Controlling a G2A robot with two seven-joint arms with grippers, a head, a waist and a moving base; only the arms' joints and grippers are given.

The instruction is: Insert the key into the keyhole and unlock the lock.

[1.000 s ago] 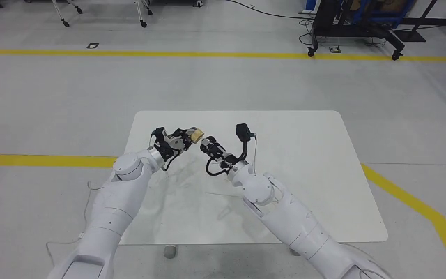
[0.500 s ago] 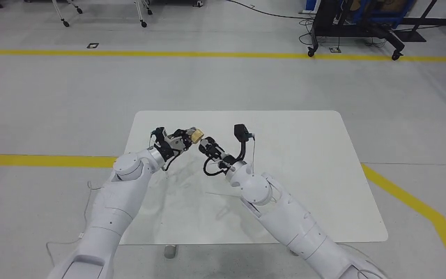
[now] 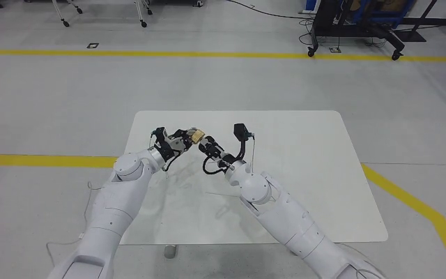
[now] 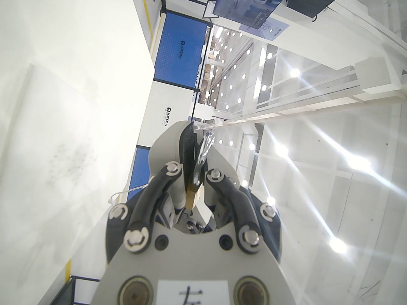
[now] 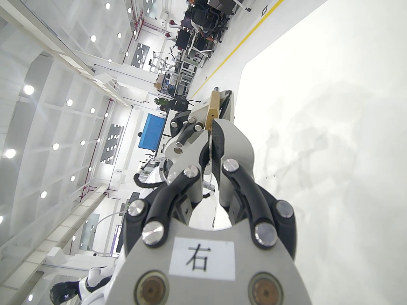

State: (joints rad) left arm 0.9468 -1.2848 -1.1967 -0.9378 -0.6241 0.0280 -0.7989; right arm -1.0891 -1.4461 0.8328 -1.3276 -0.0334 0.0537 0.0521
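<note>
In the top view, just left of centre, the left gripper (image 3: 182,137) is closed on a small brass padlock (image 3: 197,134), which is held above the white table (image 3: 306,174). Immediately to its right, the right gripper (image 3: 208,147) is brought up against the padlock's free end. Its jaws are drawn together, and the key is judged to be pinched between them, though the key itself is too small to be made out.

The task is judged to be at the insertion step. Lock and key have each been picked up and brought together. Whether the blade has entered the keyhole cannot be told. The turn and the release of the shackle (image 4: 203,153) are left to be done.

In the left wrist view, near the middle of the frame, the silver shackle is seen seated in the brass body, so the lock is taken to be locked; this cannot be seen from above. In the right wrist view, the padlock is seen edge-on just beyond the closed fingertips (image 5: 219,136), in line with them, an alignment the top view does not resolve.
</note>
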